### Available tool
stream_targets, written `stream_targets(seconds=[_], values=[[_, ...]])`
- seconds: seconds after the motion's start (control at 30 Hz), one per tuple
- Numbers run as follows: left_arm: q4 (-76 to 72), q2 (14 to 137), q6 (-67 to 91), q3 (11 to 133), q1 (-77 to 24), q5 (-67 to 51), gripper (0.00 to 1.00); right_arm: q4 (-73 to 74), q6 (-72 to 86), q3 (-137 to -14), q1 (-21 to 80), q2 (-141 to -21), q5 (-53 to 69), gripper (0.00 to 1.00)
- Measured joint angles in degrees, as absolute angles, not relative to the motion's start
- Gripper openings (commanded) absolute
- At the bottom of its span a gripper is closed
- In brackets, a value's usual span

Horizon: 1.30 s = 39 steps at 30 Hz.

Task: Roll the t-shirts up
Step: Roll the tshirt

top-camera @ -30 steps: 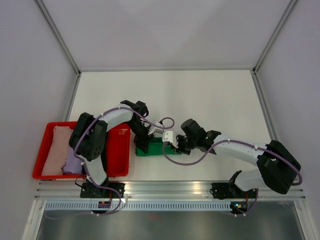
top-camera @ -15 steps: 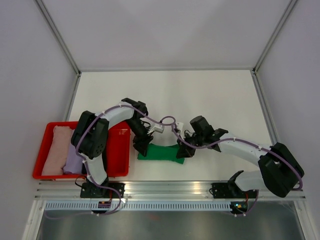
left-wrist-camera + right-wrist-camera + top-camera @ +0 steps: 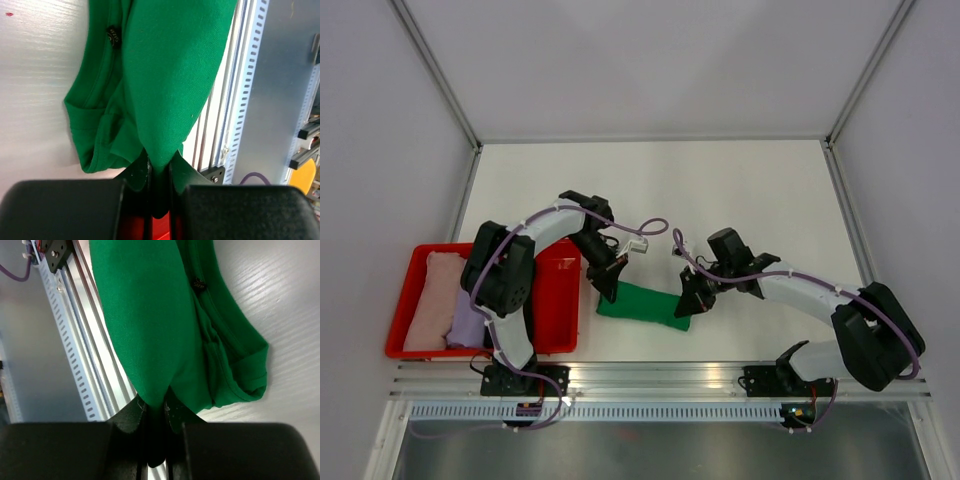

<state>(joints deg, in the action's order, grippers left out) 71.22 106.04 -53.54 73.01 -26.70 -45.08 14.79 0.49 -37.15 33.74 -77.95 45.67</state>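
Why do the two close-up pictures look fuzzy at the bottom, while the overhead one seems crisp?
Top external view: even, soft light, faint shadows, all sharp. Left wrist view: the green t-shirt is crisp, the left tool close to the lens blurs. Right wrist view: same blur on the right tool; table shows streaky sheen.

One green t-shirt (image 3: 642,304), one pale pink t-shirt (image 3: 430,298), one lavender t-shirt (image 3: 463,330), one red tray (image 3: 560,310), two arms, left arm (image 3: 548,228), right arm (image 3: 800,292)

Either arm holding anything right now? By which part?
Both hold the green t-shirt: the left gripper pinches a fold of cloth at its left end, the right gripper a fold at its right end.
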Motion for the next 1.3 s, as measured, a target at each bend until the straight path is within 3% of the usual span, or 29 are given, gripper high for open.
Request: stream_targets(seconds=[0.13, 0.17, 0.27, 0.37, 0.73, 0.87, 1.0, 1.13, 1.2, 1.23, 1.3], values=[[70.91, 106.34, -50.15, 72.73, -26.70, -45.82, 0.07, 15.25, 4.21, -36.18, 33.54, -76.95, 45.80, 0.14], [70.41, 106.91, -48.64, 72.73, -26.70, -45.80, 0.08, 15.18, 4.93, -35.77, 33.45, -76.95, 45.80, 0.25], [67.88, 110.34, -43.11, 73.47, -26.68, -44.49, 0.14, 15.25, 6.92, -35.51, 32.12, -78.56, 43.92, 0.41], [64.69, 113.67, -38.63, 74.32, -26.35, -41.52, 0.15, 15.51, 9.02, -35.48, 29.50, -80.44, 39.51, 0.50], [62.78, 115.22, -33.87, 75.68, -25.80, -38.85, 0.18, 12.23, 14.17, -35.05, 27.99, -79.46, 33.52, 0.55], [62.72, 115.48, -33.50, 75.72, -25.74, -38.89, 0.20, 11.16, 14.85, -34.85, 27.99, -75.37, 31.86, 0.65], [62.76, 115.70, -33.39, 76.14, -25.74, -38.76, 0.26, 3.49, 17.43, -32.97, 27.99, -72.23, 31.00, 0.63], [62.61, 115.70, -33.39, 76.77, -25.71, -38.22, 0.30, 1.10, 18.28, -32.93, 27.99, -77.36, 31.22, 0.60], [62.52, 115.68, -33.39, 76.99, -25.71, -37.98, 0.32, 1.17, 18.11, -32.93, 27.99, -79.85, 31.42, 0.47], [62.43, 115.68, -33.39, 77.01, -25.74, -37.91, 0.35, 1.06, 17.98, -32.93, 27.99, -80.53, 31.53, 0.31], [62.39, 115.68, -33.41, 77.12, -25.71, -37.56, 0.37, 0.73, 18.00, -33.06, 27.99, -81.36, 31.81, 0.20]])
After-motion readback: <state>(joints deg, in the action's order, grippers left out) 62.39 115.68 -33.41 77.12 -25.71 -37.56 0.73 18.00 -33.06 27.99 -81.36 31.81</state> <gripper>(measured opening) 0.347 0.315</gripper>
